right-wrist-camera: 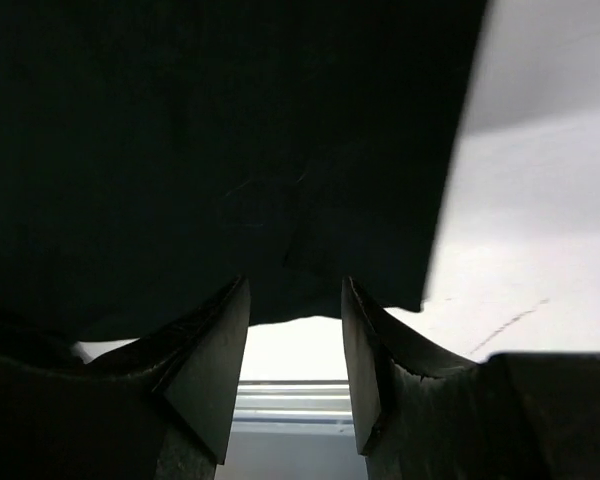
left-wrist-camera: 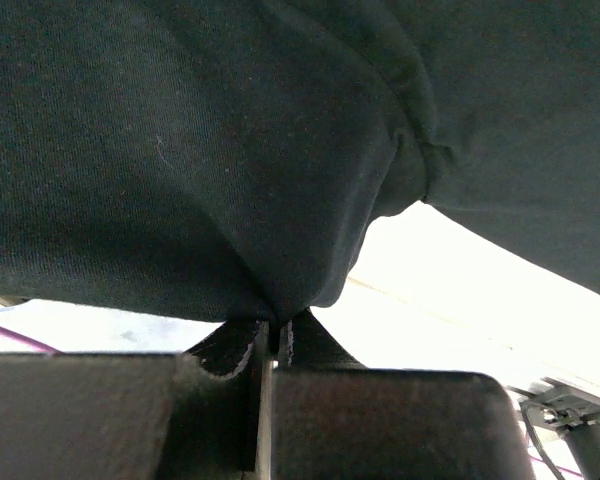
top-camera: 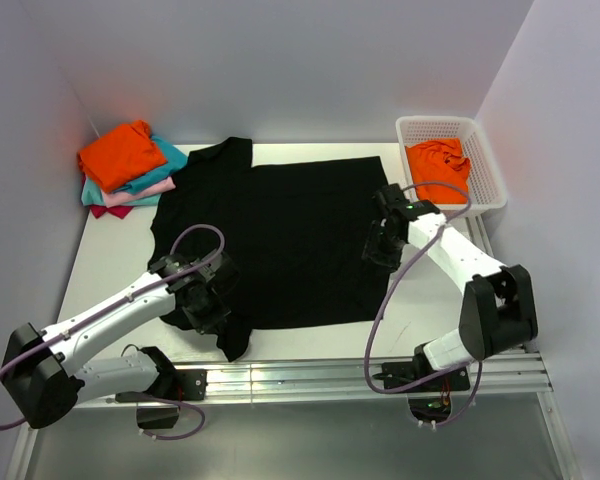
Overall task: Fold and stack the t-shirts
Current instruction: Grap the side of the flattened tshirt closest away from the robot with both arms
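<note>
Nearest the overhead camera, a metal rail [top-camera: 310, 375] runs along the table's near edge and carries both arm bases.

Far-left corner: a stack of folded shirts, with the folded orange shirt [top-camera: 120, 152] on top, then the teal shirt [top-camera: 168, 158] and the pink shirt [top-camera: 152, 188]. The magenta shirt [top-camera: 110, 209] is lowest.

Left gripper [top-camera: 205, 300]: placed at the near-left part of the black t-shirt [top-camera: 280, 240], beside the sleeve that reaches the near edge. From above the wrist body hides the jaws. The left wrist view supplies the finding: the gripper [left-wrist-camera: 275, 335] is pressed together and pinches a fold of the black cloth [left-wrist-camera: 180, 150]. The cloth rises clear of the bright surface ahead of it.

Black t-shirt: spread across the middle of the table, sleeves toward the left, the straight edge toward the right.

Right gripper [top-camera: 385, 240]: over that right edge. Only the right wrist view shows its state. The gripper [right-wrist-camera: 295, 300] is spread, and the table and rail are visible through the gap. The cloth [right-wrist-camera: 180, 150] hangs just past the fingers [right-wrist-camera: 205, 360]; contact cannot be confirmed.

Far-right corner: a white lattice basket [top-camera: 485, 170] holds a crumpled orange shirt [top-camera: 438, 165].

Surface and room: the white table [top-camera: 110, 260] is enclosed by plain pale walls [top-camera: 280, 60] on three sides. Purple cables [top-camera: 380, 320] loop from each arm.
</note>
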Controlling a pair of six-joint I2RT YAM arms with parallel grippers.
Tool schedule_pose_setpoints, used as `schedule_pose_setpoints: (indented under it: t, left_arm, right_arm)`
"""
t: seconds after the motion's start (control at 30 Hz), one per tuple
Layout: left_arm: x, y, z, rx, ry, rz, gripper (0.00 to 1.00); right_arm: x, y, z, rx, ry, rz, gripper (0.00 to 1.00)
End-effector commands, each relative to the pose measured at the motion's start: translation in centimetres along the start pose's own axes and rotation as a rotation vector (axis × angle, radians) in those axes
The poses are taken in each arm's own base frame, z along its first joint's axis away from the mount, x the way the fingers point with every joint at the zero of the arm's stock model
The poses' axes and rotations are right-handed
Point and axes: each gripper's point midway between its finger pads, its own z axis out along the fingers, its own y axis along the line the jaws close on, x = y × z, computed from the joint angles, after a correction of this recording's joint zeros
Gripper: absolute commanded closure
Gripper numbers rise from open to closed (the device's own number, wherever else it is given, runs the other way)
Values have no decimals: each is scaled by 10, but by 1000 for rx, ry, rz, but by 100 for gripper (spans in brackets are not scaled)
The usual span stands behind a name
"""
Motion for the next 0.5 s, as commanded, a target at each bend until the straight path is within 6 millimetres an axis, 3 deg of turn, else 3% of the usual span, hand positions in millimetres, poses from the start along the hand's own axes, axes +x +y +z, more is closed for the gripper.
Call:
schedule_pose_setpoints:
  t: [0.0,0.1,0.23,0.47]
  left_arm:
    - [1,-6,1,46,3,14,100]
    - [3,-2,5,42,6,13,100]
    - [5,4,6,55,9,-2,100]
    - [3,16,4,64,1,-8,100]
  right_arm:
    - [8,23,6,-4,7,-37,51]
    - [23,27,18,13,33,-55,52]
    - [43,15,38,50,70,-56,54]
    - [41,8,52,100,68,-53,56]
